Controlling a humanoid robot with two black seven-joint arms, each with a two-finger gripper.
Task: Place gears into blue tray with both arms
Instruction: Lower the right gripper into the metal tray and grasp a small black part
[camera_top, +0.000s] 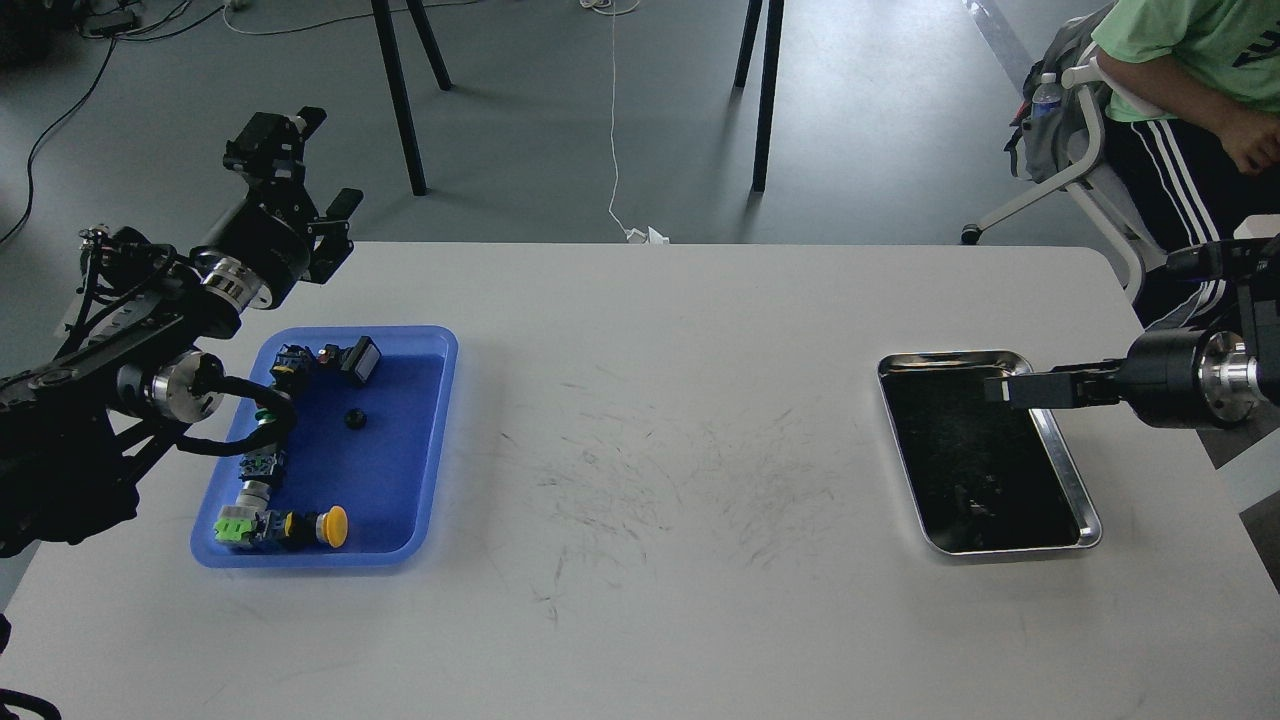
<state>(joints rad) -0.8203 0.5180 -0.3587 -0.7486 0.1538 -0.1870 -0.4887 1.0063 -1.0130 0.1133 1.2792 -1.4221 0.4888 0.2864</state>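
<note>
Head view: left gripper raised above table's far left corner, beyond blue tray, fingers spread, nothing between them; blue tray on white table at left, holding push-button switches along its left side and one small black gear near middle, lying apart from switches; right gripper reaching over right rim of steel tray, fingers dark and seen side-on, can't tell if spread or pressed; small dark bits in steel tray too blurred to name; person in green shirt seated far right.
</note>
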